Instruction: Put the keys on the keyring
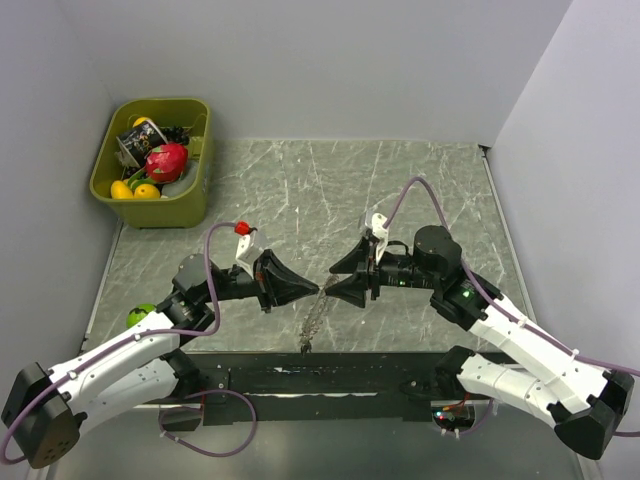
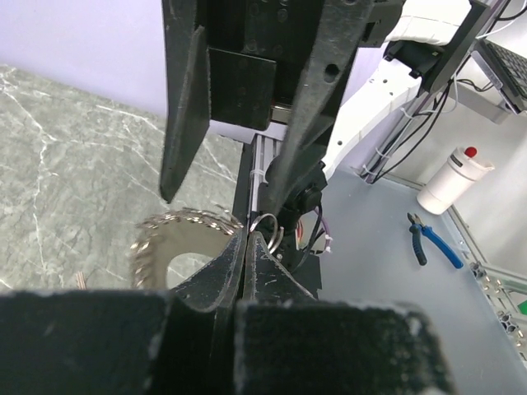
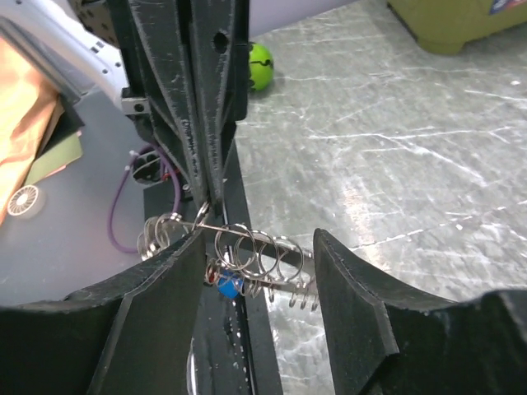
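Observation:
The keyring (image 1: 314,318) hangs over the table's near edge between the two grippers, a thin wire strung with many small metal loops (image 3: 255,251). My left gripper (image 1: 316,290) is shut on its wire, the fingertips pinched together (image 2: 244,239) beside a small loop (image 2: 268,224). The ring's spiky band (image 2: 181,220) curves away to the left. My right gripper (image 3: 259,240) stands open, a finger on each side of the loops. A small blue piece (image 3: 228,285) and a red bit (image 3: 212,273) dangle under the loops. No loose keys show on the table.
A green bin (image 1: 195,205) of toy food stands at the back left. A green ball (image 1: 141,314) lies by the left arm. A dark rail (image 1: 300,375) runs along the near edge. Blue pliers (image 2: 428,240) and a white bottle (image 2: 455,177) lie off the table.

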`<state>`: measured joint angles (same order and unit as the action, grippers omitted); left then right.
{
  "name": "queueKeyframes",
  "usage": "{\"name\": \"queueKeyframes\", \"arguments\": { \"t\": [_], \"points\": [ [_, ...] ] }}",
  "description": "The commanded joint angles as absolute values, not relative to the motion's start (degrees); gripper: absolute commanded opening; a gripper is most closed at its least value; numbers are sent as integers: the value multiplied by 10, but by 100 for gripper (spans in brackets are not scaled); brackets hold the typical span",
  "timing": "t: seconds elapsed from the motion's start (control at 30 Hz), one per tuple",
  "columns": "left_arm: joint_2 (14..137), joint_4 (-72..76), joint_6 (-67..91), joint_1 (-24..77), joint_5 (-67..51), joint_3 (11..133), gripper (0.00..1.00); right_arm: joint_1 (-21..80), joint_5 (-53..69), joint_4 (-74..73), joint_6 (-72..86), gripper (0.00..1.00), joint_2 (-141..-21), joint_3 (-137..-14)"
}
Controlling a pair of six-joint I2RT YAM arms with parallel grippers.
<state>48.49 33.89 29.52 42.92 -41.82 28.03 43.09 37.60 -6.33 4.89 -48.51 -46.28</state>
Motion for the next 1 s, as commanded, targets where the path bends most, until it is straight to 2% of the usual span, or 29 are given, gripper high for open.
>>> {"name": "queueKeyframes", "arguments": {
  "t": [0.0, 0.37, 0.73, 0.83, 0.87, 0.9, 0.97],
  "points": [
    [475, 352, 283, 430, -399, 284, 1, 431, 430, -23, 51, 63, -477, -464],
    [469, 336, 278, 430, -391, 288, 1, 430, 417, -25, 59, 60, -473, -472],
    [467, 345, 287, 430, -395, 294, 1, 432, 432, -3, 84, 43, -529, -480],
    [466, 344, 287, 429, -396, 294, 1, 432, 439, 7, 89, 25, -535, -482],
    [466, 343, 287, 429, -395, 294, 1, 432, 444, 11, 90, 11, -536, -483],
    [467, 342, 287, 429, -397, 295, 1, 432, 445, 11, 91, 1, -539, -484],
    [468, 342, 287, 430, -399, 295, 1, 432, 446, 10, 91, 0, -539, -485]
  ]
}}
